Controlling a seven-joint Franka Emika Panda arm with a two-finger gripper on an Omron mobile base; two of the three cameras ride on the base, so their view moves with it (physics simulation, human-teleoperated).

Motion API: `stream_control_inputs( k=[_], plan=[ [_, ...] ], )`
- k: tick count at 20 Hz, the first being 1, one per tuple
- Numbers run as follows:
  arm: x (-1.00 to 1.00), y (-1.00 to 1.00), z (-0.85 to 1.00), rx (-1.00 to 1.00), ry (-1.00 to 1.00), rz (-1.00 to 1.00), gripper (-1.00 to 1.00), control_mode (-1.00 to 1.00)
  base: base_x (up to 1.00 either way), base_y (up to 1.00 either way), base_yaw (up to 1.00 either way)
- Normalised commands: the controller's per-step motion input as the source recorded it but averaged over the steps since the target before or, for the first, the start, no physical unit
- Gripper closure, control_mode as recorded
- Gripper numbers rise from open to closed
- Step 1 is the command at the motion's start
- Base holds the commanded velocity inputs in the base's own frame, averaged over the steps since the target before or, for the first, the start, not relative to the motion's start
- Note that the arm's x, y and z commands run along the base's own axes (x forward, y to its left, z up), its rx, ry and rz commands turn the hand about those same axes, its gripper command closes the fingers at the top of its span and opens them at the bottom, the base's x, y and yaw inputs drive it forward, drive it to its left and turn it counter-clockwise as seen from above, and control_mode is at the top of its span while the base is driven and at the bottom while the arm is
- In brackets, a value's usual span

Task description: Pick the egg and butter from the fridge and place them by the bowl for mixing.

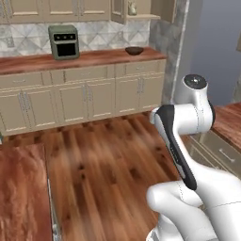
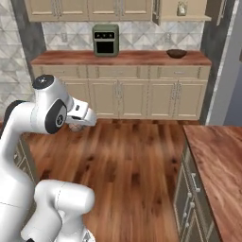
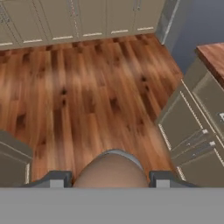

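In the hand view my gripper (image 3: pixel 109 180) is shut on the egg (image 3: pixel 111 168), a tan rounded shape between the two dark fingertips (image 3: pixel 54 179). It hangs over the wooden floor. In the right base view the hand (image 2: pixel 78 122) sits at the arm's end with the egg (image 2: pixel 74 126) under it. The dark brown bowl (image 1: pixel 134 50) (image 2: pixel 176 53) rests on the far counter, near its right end and well away from the gripper. A grey wall (image 1: pixel 212 42) (image 2: pixel 232 71) rises at the right. The butter is out of view.
A green-grey countertop oven (image 1: pixel 63 41) (image 2: pixel 105 40) stands on the far counter (image 2: pixel 71 57). A wood-topped counter with drawers (image 2: pixel 215 160) lies close on the right, and another counter corner (image 1: pixel 21 188) on the left. Wooden floor (image 2: pixel 132 156) stretches between them.
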Motion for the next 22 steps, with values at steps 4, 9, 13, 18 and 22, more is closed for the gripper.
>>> stream_control_inputs(
  k=[4,9,13,18,22],
  plan=[
    [0.00,0.00,0.00,0.00,0.00,0.00,1.00,1.00,0.93,0.00,0.01],
    [0.00,0.00,0.00,0.00,0.00,0.00,1.00,1.00,0.78,0.02,-0.13],
    [0.00,0.00,0.00,0.00,0.00,0.00,1.00,1.00,0.75,0.05,-0.19],
    [0.00,0.00,0.00,0.00,0.00,0.00,1.00,1.00,0.85,0.03,-0.05],
    [0.00,0.00,0.00,0.00,0.00,0.00,1.00,1.00,0.84,0.01,-0.08]
  ],
)
